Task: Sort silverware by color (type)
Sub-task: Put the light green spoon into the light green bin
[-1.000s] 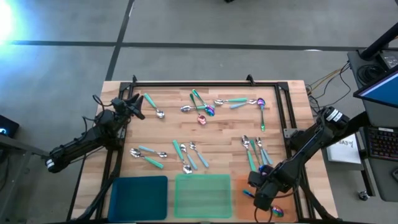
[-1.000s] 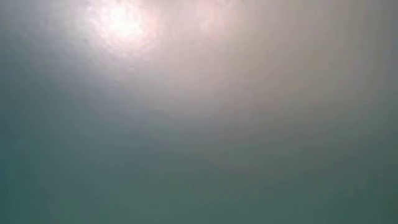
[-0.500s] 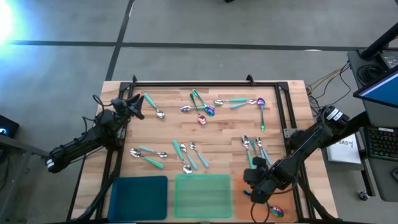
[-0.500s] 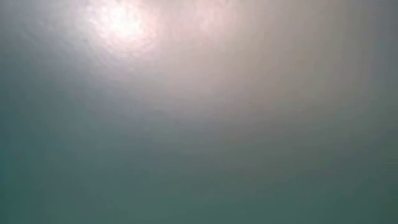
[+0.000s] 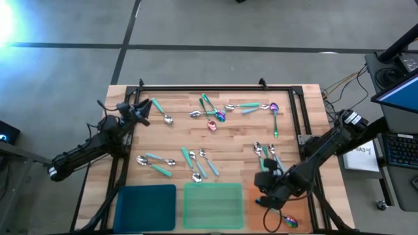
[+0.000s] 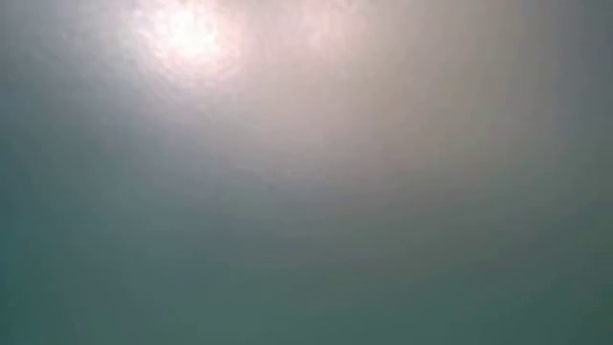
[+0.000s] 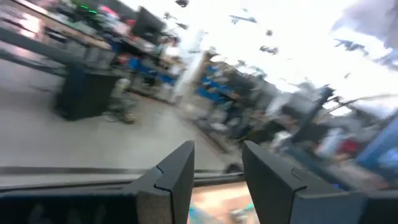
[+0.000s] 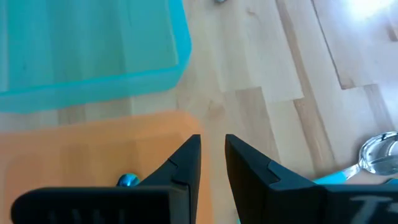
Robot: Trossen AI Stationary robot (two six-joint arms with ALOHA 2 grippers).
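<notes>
Spoons (image 5: 212, 117) lie scattered across the wooden bench (image 5: 228, 147). The right gripper (image 5: 263, 191) hovers over the orange tray (image 5: 251, 212), jaws slightly apart, empty. The left gripper (image 5: 142, 111) waits far left, jaws parted.

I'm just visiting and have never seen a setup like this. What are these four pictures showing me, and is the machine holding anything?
Two dark robot arms work at a wooden table. One picture looks straight down; one, at table height, shows only glare; two come from cameras on the wrists. Small spoons lie scattered, with blue, green and orange trays along the near edge. The left pincer waits at the far left corner, open and empty. The right pincer hovers at the orange tray's edge, slightly apart, gripping nothing.
</notes>
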